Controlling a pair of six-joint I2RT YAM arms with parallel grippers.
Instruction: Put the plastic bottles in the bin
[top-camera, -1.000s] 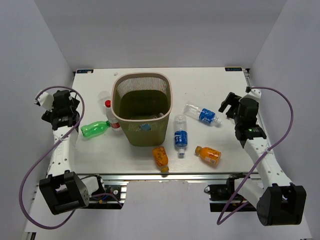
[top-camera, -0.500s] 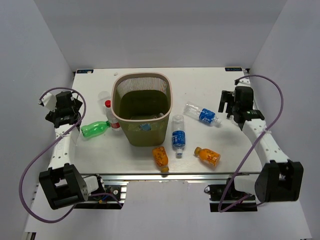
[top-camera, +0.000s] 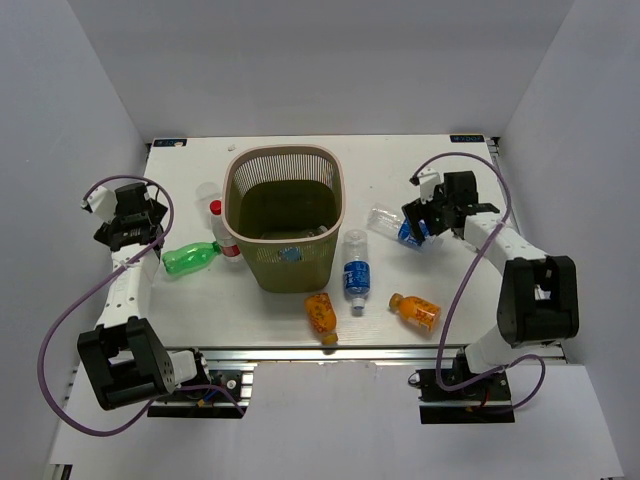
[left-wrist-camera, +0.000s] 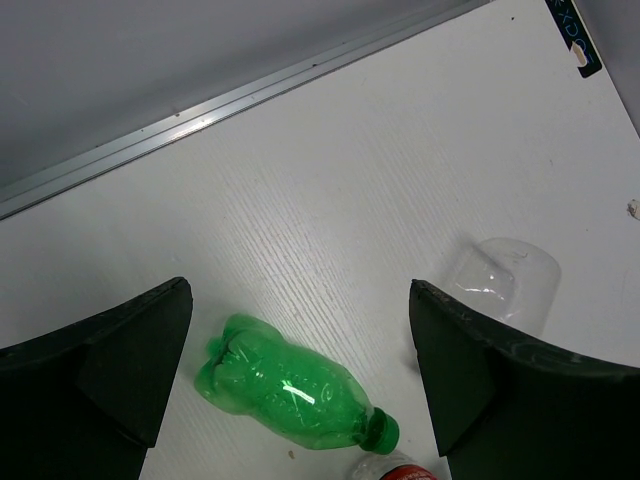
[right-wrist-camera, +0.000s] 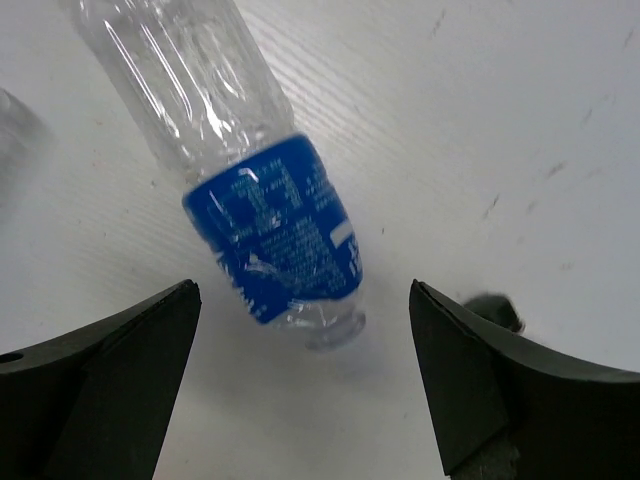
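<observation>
Right gripper (right-wrist-camera: 300, 295): jaws spread wide and gripping nothing, set over a clear blue-labelled bottle (right-wrist-camera: 275, 240) that lies on the table (top-camera: 440, 160) to the right of the bin (top-camera: 283, 152). The label carries white print on blue, too blurred to read (no brand can be made out). The right arm is folded, its wrist turned in toward the bin.

Left gripper (left-wrist-camera: 300, 300): likewise released and empty, to the left of the bin, above the green bottle (left-wrist-camera: 290, 385). That bottle lies on its side with its cap toward the bin and shows no label. The red-capped bottle (top-camera: 218, 228) lies against the bin's left wall. A second blue-labelled bottle (top-camera: 360, 272) and two orange bottles (top-camera: 320, 313) lie in front of the bin.
</observation>
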